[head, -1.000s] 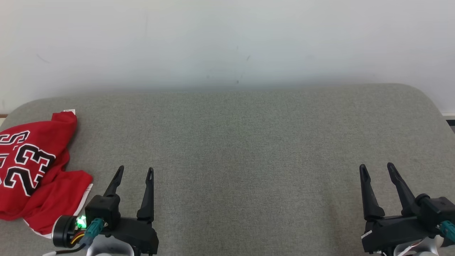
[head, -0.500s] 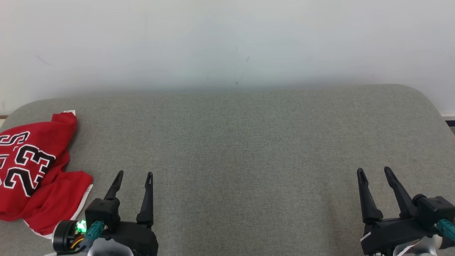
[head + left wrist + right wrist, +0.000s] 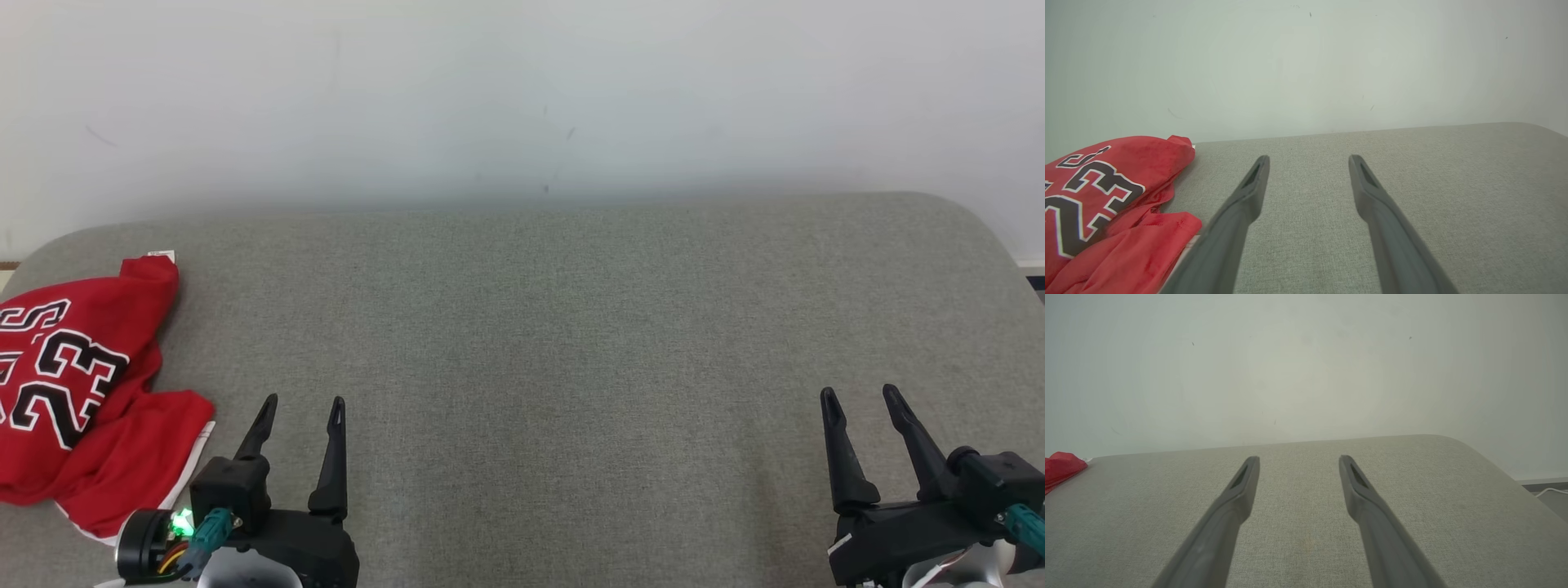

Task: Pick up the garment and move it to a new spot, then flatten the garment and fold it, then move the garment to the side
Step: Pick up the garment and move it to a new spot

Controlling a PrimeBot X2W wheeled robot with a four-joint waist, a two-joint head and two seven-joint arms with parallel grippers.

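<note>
Head view looks down on the table (image 3: 571,327); wrist views (low, close) face the wall (image 3: 1306,61).

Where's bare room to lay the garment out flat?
The grey padded surface is bare from the left gripper across to the right gripper and back to the wall. Crowded only at far left, where the red garment lies bunched.

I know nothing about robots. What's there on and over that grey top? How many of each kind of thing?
Red garment: 1
Grey padded surface: 1
Pairs of dark jaws: 2, both open and empty
Total: 4
</note>
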